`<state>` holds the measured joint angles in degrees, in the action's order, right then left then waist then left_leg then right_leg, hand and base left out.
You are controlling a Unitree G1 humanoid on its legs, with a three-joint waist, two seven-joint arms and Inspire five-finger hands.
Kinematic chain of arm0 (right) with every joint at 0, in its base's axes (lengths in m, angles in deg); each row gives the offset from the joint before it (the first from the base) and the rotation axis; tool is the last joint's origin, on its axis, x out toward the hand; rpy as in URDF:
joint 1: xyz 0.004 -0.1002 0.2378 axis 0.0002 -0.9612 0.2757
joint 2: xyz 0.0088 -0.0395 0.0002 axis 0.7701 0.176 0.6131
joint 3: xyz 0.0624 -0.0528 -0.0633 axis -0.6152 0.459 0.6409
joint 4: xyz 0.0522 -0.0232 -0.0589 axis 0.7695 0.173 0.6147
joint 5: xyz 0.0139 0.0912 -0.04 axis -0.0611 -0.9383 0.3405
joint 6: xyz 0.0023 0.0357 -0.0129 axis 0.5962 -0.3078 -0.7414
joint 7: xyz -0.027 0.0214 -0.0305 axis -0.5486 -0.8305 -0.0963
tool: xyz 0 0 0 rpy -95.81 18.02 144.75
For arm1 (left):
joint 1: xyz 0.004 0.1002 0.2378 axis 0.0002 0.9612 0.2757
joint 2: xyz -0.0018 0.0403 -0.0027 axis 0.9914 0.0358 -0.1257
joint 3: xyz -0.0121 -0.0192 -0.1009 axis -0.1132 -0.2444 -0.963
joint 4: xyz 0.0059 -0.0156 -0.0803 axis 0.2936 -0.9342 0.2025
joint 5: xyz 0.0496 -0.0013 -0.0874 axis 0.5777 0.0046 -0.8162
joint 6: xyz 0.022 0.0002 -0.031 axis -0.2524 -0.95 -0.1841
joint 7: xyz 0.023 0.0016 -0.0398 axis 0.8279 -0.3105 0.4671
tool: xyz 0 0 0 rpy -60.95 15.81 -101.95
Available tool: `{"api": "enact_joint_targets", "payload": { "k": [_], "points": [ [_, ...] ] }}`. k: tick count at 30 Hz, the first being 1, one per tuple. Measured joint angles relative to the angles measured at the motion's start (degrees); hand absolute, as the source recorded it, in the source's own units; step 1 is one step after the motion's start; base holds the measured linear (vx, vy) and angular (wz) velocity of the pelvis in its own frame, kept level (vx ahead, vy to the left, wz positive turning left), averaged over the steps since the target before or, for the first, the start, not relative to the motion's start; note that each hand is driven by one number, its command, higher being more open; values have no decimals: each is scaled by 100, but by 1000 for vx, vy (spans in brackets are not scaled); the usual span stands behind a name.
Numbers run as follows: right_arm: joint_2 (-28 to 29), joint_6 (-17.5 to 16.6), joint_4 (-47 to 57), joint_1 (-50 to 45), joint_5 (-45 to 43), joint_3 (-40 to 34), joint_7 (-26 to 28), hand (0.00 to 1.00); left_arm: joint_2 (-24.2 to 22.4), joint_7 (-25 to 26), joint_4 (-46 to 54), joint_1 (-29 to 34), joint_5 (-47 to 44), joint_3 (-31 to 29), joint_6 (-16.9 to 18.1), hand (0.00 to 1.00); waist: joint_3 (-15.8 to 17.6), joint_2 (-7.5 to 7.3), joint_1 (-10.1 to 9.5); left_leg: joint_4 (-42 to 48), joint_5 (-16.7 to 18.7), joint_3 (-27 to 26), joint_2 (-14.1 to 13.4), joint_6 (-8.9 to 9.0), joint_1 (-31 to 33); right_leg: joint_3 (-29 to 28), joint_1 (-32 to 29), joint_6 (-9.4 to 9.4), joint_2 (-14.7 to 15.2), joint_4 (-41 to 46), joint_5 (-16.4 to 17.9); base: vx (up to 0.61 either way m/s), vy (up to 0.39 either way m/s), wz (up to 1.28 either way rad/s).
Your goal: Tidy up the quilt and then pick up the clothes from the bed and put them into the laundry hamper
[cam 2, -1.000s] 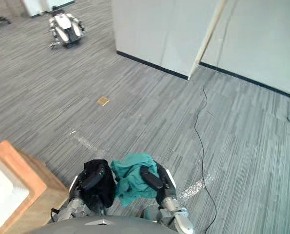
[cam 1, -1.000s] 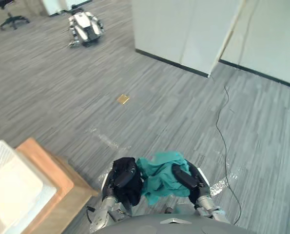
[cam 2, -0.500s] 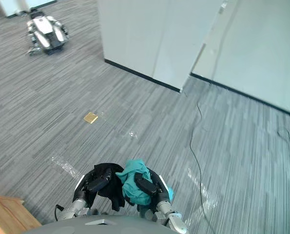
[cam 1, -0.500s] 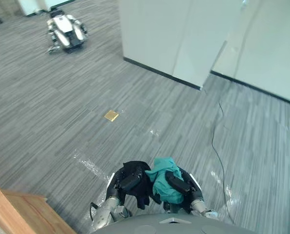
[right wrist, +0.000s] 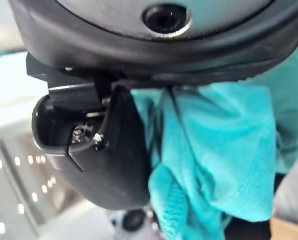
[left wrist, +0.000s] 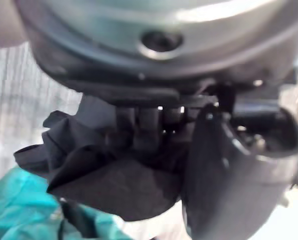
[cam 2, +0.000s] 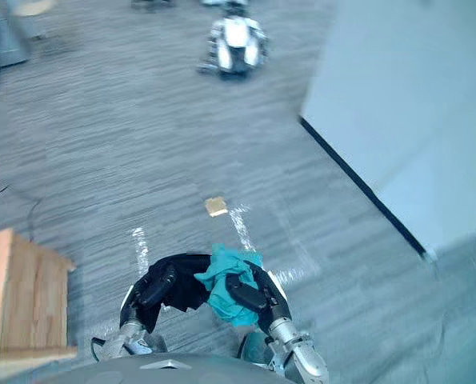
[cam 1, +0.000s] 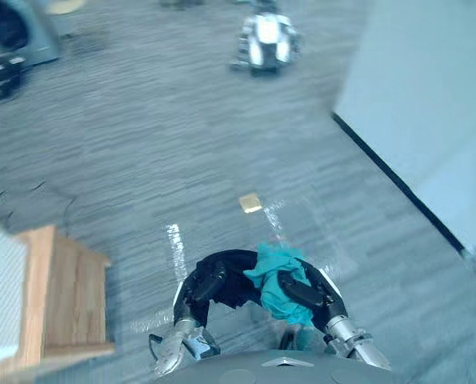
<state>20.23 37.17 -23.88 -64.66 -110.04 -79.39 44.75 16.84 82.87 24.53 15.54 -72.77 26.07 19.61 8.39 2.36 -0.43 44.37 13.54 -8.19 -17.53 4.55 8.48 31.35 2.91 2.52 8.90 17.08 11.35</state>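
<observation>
Left eye view: the left hand grips the black garment and the right hand clutches the teal garment, the bundles touching above the grey carpet. Left wrist view: fingers curl into the black garment. Right wrist view: the thumb pinches the teal garment.

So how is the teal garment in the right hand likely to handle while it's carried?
Probably floppy: the teal garment bunches and drapes over the right hand. Likely light for its bulk, since it sits crumpled there without sagging far. A loose fold hangs free in the right wrist view, so it might snag or slip.
</observation>
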Motion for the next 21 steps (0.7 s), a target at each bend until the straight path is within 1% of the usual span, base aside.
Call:
{"api": "enact_joint_targets", "payload": {
  "k": [1, 2, 3, 4, 5, 6, 7, 8, 9, 10, 11, 12, 13, 14, 15, 16, 17, 18, 19, 21],
  "points": [
    [-27, -49, 9, 21, -3, -96, 19, 0, 2, -47, 44, -1, 5, -17, -1, 0, -24, 17, -76, -301, 39, -605, 129, -42, 51, 366, 257, 28, -10, -241, -21, 146, -202, 164],
    [-43, -69, 9, 28, -7, -160, 24, 0, -4, -60, 69, -4, 6, -9, -2, 0, -55, 54, -93, -553, 34, -829, 241, -42, 77, 544, 350, 47, -10, -296, -32, 139, -116, 160],
    [-64, -82, -1, 50, -35, -293, 26, 0, -4, -83, 123, -2, 11, 2, -11, 0, -89, 133, -102, -1164, -38, -1182, 495, -27, 116, 882, 443, 54, -9, -310, -37, 172, -20, 168],
    [-32, -82, -102, 91, -54, -389, 18, 0, 48, -82, 114, -2, 11, -9, -39, 0, -106, 118, -68, -1735, -30, -1587, 657, -244, 22, 1119, 516, 59, 42, -265, -40, 210, -20, 174],
    [-33, -81, -172, 124, -54, -426, 12, 0, 85, -82, 79, -22, 12, -16, -66, 0, -106, 79, -72, -2013, -118, -1681, 776, -386, -48, 1185, 546, 75, 115, -221, -50, 190, 7, 152],
    [-41, -80, -254, 123, -52, -430, -11, 0, 116, -82, 59, -57, 11, -46, -93, 0, -71, 19, -88, -2219, -280, -1756, 924, -531, -167, 1247, 629, 164, 212, -207, -107, 228, 39, 131],
    [-41, -80, -382, 198, -46, -385, -15, 0, 166, -92, 50, 4, 25, -176, -92, 0, 21, -97, -145, -1737, -310, -2156, 795, -593, -69, 1251, 894, 201, 180, -420, -292, 223, 50, 111],
    [-17, -81, -431, 285, -48, -344, -22, 0, 203, -114, 8, -19, 46, -256, -71, 0, 92, -171, -207, -1392, -98, -2452, 725, -545, 72, 1249, 1059, 236, 179, -488, -341, 195, 92, 99],
    [-39, -105, -444, 297, -51, -315, -26, 0, 207, -145, -178, -2, 62, -278, -66, 0, 51, -140, -235, -1897, -212, -2864, 701, -613, 99, 1293, 1199, 255, 177, -505, -339, 63, 87, 63],
    [-89, -141, -460, 300, -56, -320, -30, 0, 197, -153, -216, 52, 64, -254, -63, 0, -4, -45, -239, -2123, -365, -2992, 675, -1015, 127, 1272, 1212, 274, 104, -490, -338, 124, 166, 89],
    [-65, -132, -642, 460, -53, -308, -100, 0, 261, -159, -348, 97, 65, -270, -62, 0, -152, -189, -250, -2219, -193, -2924, 927, -1101, 127, 1080, 1203, 390, 224, -389, -258, 154, 147, 65],
    [-67, -119, -645, 533, -53, -284, -116, 0, 276, -154, -357, 87, 69, -339, -62, 0, -145, -198, -276, -2257, -142, -2873, 995, -1118, 138, 1000, 1143, 419, 291, -218, -273, 216, 188, 74],
    [-29, -95, -644, 636, -57, -248, -176, 0, 260, -144, -360, 60, 160, -434, -63, 0, -136, -216, -278, -2386, -114, -2762, 1137, -1119, 124, 802, 906, 489, 522, 414, -317, 202, 164, 59],
    [35, -82, -640, 747, -62, -226, -194, 0, 287, -143, -354, 39, 281, -471, -63, 0, -135, -250, -248, -2562, -147, -2588, 1327, -1175, 48, 467, 469, 571, 877, 1469, -448, 198, 158, 68],
    [47, -80, -628, 780, -84, -199, -203, 0, 309, -141, -345, 45, 283, -471, -63, 0, -130, -271, -227, -2655, -162, -2493, 1427, -1198, -12, 198, 208, 494, 1036, 2096, -499, 212, 117, 85],
    [76, -63, -611, 786, -105, -176, -210, 0, 405, -124, -333, -21, 328, -451, -64, 0, -117, -287, -194, -2828, -187, -2271, 1592, -1227, -170, -318, -264, 369, 1180, 3204, -384, 179, 61, 82],
    [83, -37, -610, 770, -105, -161, -225, 0, 439, -109, -304, -29, 404, -455, -64, 0, -113, -279, -154, -2905, -210, -2152, 1639, -1240, -269, -514, -429, 307, 1181, 3567, -327, 234, 58, 114],
    [103, 4, -610, 697, -105, -95, -302, 0, 497, -70, -240, -11, 515, -454, -62, 0, -102, -253, -61, -3043, -234, -1886, 1699, -1215, -503, -786, -650, 251, 1062, 3881, -270, 240, 28, 121],
    [174, 4, -605, 562, -106, -64, -353, 0, 558, -63, -204, -3, 513, -456, -62, 0, -95, -192, -9, -3142, -246, -1631, 1718, -1195, -671, -1062, -896, 257, 849, 3794, -130, 283, -9, 135],
    [307, 2, -603, 423, -122, -18, -424, 0, 674, -60, -101, -10, 514, -447, -62, 0, -110, -218, 97, -3223, -272, -1182, 1730, -1152, -776, -1354, -1225, 259, 563, 3237, 78, 232, -89, 125]
  ]
}}
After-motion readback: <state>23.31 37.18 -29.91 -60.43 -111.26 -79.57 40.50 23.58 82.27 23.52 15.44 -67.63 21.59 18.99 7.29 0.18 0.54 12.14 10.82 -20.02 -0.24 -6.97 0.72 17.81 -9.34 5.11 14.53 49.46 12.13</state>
